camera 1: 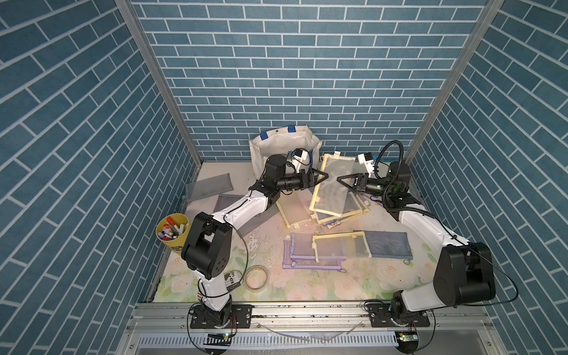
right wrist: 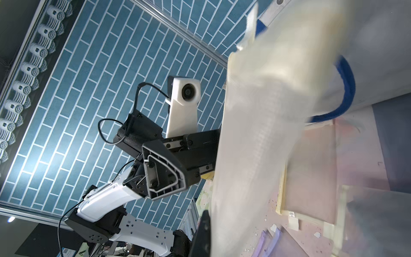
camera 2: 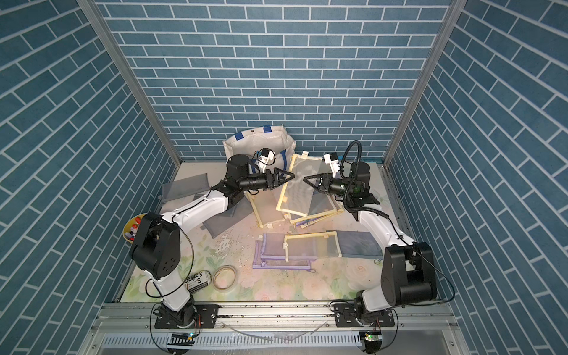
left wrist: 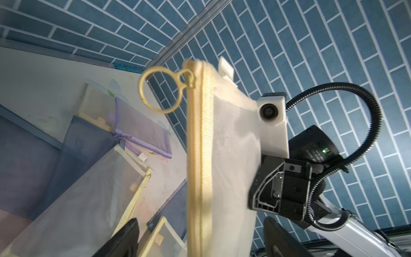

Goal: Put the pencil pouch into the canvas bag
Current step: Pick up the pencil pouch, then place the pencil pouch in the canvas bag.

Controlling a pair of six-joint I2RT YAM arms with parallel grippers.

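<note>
In both top views the yellow-edged mesh pencil pouch (camera 1: 332, 187) hung tilted near the middle of the frame, above a pile of other pouches (camera 1: 295, 209) on the table (camera 1: 307, 285). It was just right of the canvas bag (camera 1: 270, 144) and outside it. The right claw (camera 1: 339, 179) was clamped together on the pouch's right edge. The left claw (camera 1: 324, 176) had its jaws apart at the pouch's left edge. In the left wrist view the pouch passed between its fingers (left wrist: 124, 240), which were not pinching it.

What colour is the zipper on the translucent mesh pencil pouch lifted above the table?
Pale yellow zipper; it shows best in the left wrist view.
</note>
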